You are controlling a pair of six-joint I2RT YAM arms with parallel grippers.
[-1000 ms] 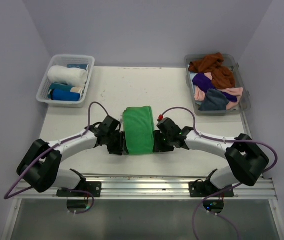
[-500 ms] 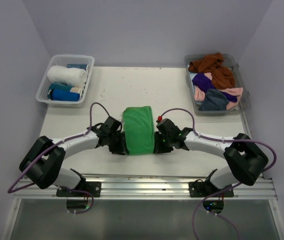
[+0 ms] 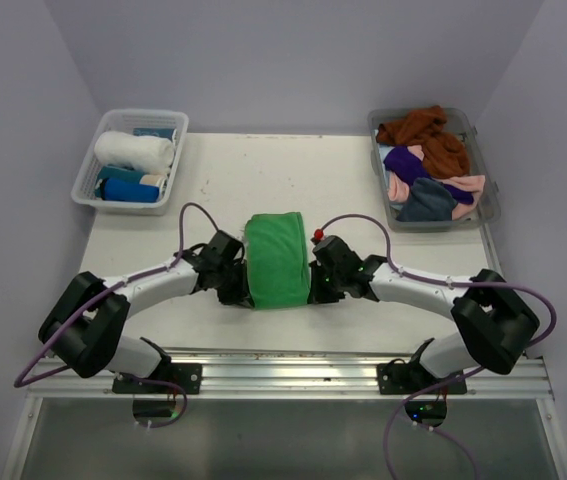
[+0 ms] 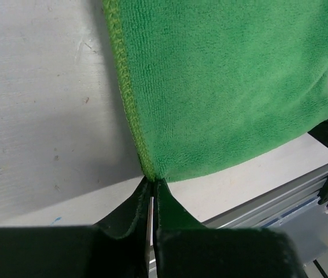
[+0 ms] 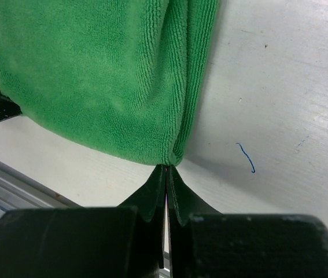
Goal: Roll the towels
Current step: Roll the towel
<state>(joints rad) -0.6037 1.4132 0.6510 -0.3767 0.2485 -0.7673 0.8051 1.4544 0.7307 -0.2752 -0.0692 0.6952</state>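
A bright green towel [image 3: 277, 260] lies folded flat at the table's near middle, between my two arms. In the left wrist view my left gripper [image 4: 152, 180] is shut on the near-left corner of the green towel [image 4: 221, 87]. From above, that gripper [image 3: 242, 292] sits at the towel's left edge. My right gripper [image 5: 167, 167] is shut on the near-right corner of the green towel [image 5: 94, 75], and it [image 3: 313, 292] shows at the towel's right edge. Both corners lie low on the tabletop.
A white slotted basket [image 3: 88, 175] at the back left holds a rolled white towel [image 3: 135, 150] and a blue roll [image 3: 128, 190]. A clear tub [image 3: 490, 200] at the back right holds loose rust-brown [image 3: 423, 130], purple [image 3: 403, 160], pink [image 3: 403, 188] and grey [image 3: 425, 205] towels. A metal rail [image 3: 283, 365] runs along the near edge.
Both grippers have closed onto the green towel's near corners. The left arm has drawn in slightly toward the towel.
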